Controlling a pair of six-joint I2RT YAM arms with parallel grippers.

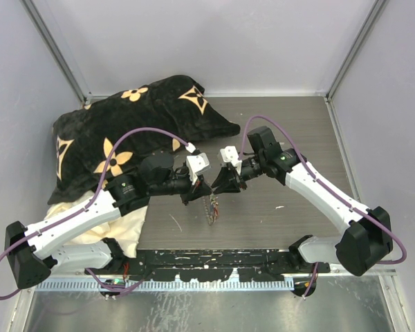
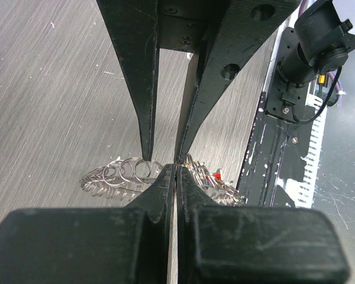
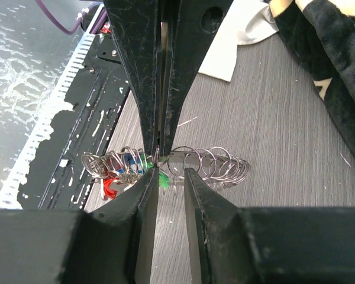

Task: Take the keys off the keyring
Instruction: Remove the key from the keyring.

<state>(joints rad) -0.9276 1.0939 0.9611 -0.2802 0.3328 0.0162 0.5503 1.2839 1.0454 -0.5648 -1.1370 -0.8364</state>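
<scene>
The keyring (image 3: pixel 216 163), a silvery wire coil, hangs in the air above the grey table; from above it shows as a small bundle (image 1: pixel 212 207) under both grippers. The keys bunch at one end of it: red head (image 3: pixel 109 188), blue head (image 3: pixel 130 161), green head (image 3: pixel 164 179). In the left wrist view the coil (image 2: pixel 119 174) lies left and the keys (image 2: pixel 214 177) right. My left gripper (image 2: pixel 176 168) (image 1: pixel 202 191) is shut, pinching a wire loop mid-coil. Facing it tip to tip, my right gripper (image 3: pixel 168 171) (image 1: pixel 214 188) is open, straddling a loop without squeezing it.
A black pillow with tan flower shapes (image 1: pixel 124 131) fills the back left, with a cream cloth (image 1: pixel 117 232) beneath it beside the left arm. The black mounting strip (image 1: pixel 214 263) runs along the near edge. Grey walls close in at the back, left and right.
</scene>
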